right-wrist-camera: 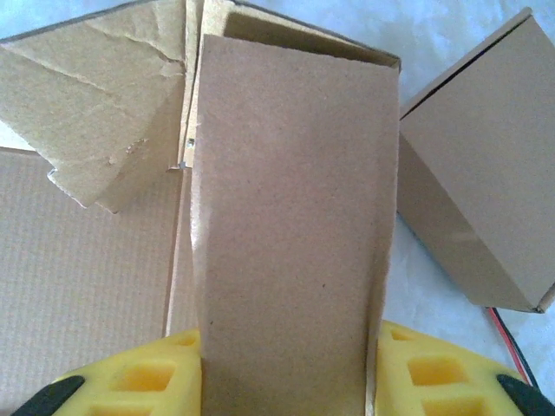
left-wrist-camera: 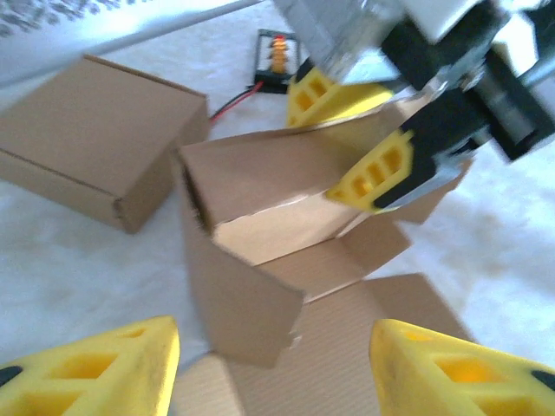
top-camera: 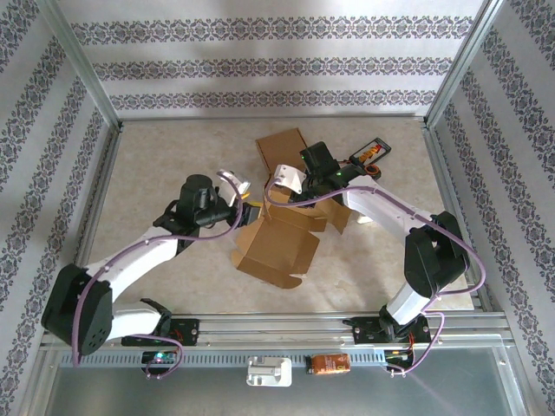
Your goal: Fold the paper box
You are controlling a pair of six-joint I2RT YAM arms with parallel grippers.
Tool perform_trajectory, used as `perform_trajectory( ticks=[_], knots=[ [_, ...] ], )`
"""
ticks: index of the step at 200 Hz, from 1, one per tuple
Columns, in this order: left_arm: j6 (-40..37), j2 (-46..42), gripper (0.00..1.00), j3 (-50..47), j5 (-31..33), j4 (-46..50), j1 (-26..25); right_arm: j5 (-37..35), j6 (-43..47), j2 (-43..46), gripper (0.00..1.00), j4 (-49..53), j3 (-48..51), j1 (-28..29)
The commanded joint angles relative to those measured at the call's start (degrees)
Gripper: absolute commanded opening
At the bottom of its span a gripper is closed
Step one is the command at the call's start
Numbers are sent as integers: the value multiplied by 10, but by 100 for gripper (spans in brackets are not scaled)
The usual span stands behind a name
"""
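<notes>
Paper box (top-camera: 279, 243), half folded, is seen just ahead of the released left claw (left-wrist-camera: 273, 368), which is spread around nothing. One flap (right-wrist-camera: 290, 199) is clamped inside the right claw (right-wrist-camera: 286, 373). With the walls unsupported, the flap could be torn or the box dragged.

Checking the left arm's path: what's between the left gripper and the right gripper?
Left wrist view: a standing wall and open flaps of the paper box lie between the left gripper and the right gripper, which grips one flap.
</notes>
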State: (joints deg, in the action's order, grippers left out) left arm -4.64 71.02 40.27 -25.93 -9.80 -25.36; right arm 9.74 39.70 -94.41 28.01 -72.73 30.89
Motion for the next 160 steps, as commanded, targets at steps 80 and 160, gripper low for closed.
perform_trajectory(
  ticks=[80,160],
  knots=[
    [-125,192,58,117,-152,87,48,124,0,-22,35,106,-50,-24],
    [-73,278,41,173,-161,56,47,144,-6,-28,35,108,-55,-18]
  ],
)
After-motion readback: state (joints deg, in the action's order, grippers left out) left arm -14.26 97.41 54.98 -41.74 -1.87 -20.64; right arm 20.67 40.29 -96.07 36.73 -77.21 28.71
